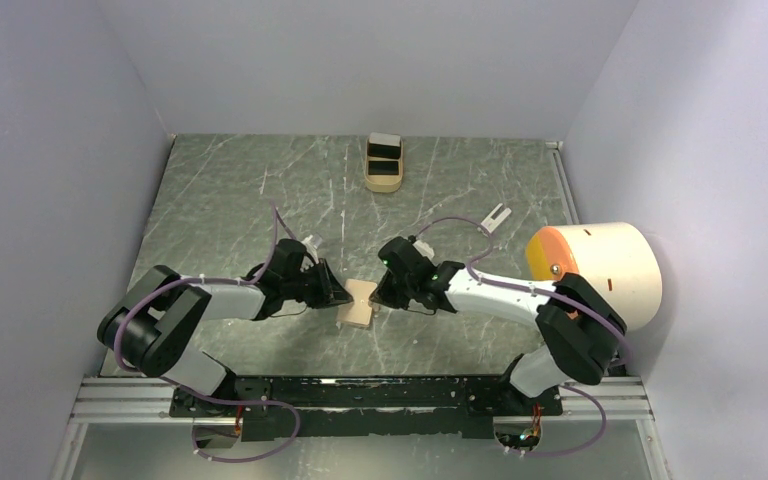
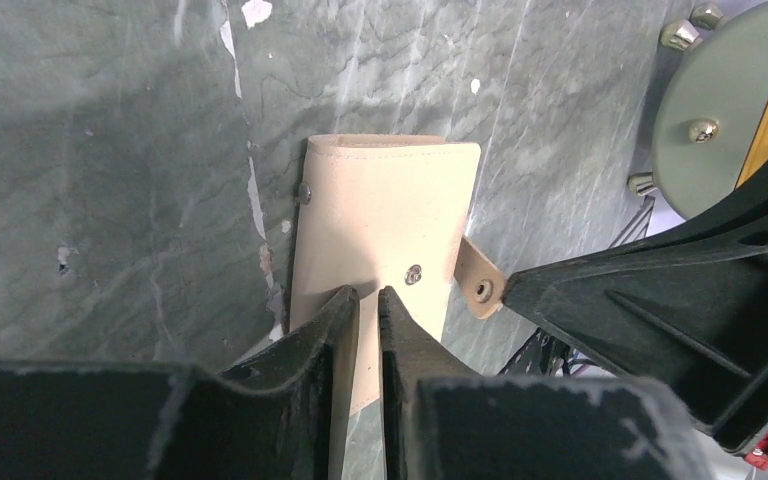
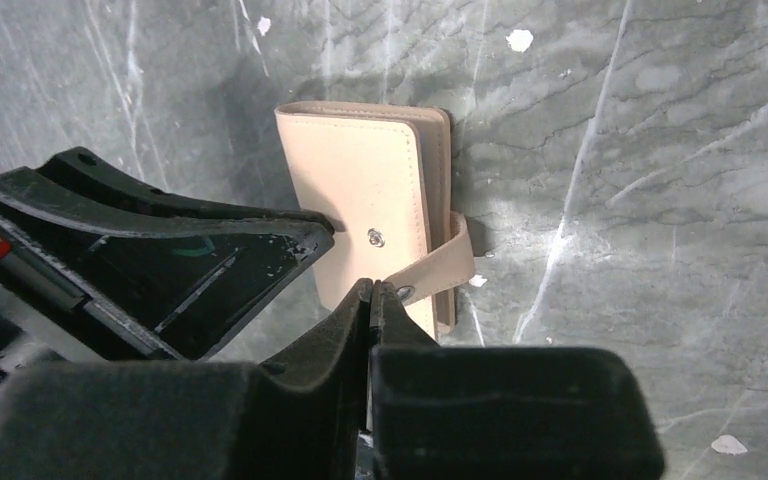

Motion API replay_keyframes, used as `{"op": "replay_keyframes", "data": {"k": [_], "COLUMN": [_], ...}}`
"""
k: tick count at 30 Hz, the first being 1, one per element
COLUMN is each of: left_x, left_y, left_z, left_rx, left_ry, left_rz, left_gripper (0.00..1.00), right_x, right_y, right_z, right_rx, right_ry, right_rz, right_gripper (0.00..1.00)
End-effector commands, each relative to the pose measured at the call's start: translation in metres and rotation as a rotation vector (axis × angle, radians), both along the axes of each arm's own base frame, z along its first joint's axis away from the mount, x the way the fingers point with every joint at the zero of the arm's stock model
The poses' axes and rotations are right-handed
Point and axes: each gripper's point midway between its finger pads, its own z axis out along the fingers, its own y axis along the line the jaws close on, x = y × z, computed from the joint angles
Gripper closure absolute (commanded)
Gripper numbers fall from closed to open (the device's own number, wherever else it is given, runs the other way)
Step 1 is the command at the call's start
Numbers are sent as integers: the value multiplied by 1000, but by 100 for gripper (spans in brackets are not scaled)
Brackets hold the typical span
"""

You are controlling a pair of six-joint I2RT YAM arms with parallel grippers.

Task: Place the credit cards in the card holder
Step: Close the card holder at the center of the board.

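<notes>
Both arms meet in the middle of the grey-green marbled worktop (image 1: 220,200), and between them lies the small tan leather card holder (image 1: 360,305), folded shut and flat on the surface, towards the near side.

The left gripper (image 1: 338,292) comes in from the left. In its wrist view the left gripper (image 2: 368,315) has its jaws drawn to a narrow slot with tan leather showing in the gap, but it is not yet clamped on the near edge of the card holder (image 2: 385,215).

The right gripper (image 1: 380,292) faces it from the right. Its wrist view shows the right gripper (image 3: 370,295) with jaws pressed fully together, right at the end of the little closing tab (image 3: 440,265). The tab is unsnapped and curls round from the holder's right edge – whether the tip is actually pinched, I cannot tell.

The credit cards (image 1: 384,152) – one pale, the rest dark – sit in the oblong tan tray with rounded ends (image 1: 384,187) by the far wall, well apart from the holder. On the right stand a cream cylinder with an orange face (image 1: 610,265) and a small white forked piece (image 1: 497,215).
</notes>
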Motion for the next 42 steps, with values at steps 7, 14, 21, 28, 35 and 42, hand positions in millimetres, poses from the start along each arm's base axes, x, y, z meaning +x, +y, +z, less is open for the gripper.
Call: {"op": "replay_keyframes", "data": {"k": [7,14,21,28,35,42], "left_x": [-6,3,4,10,21,20], "left_y": [6,9,26,7,-11,-11], "left_z": [-10,31,38,40,33,10], "left_rx": [53,63,149,110,88,107], "left_ry": [17,-54,-117,-125,-119,-78], "left_rz": [18,38,45,-42,-106,-116], "left_gripper": [79,69,59,85,91,91], "right_x": [6,6,-7,-9,-6,-1], "right_y": [-6,-3,11,12,2,-10], "right_z": [3,12,26,20,16,5], "right_rx": [-113,-124,36,89,116,132], "right_ry": [-35,-101,-232,-266,-284,-264], "right_rz": [7,110,283,334,337,329], "right_gripper": [81,75,71,84,86,86]}}
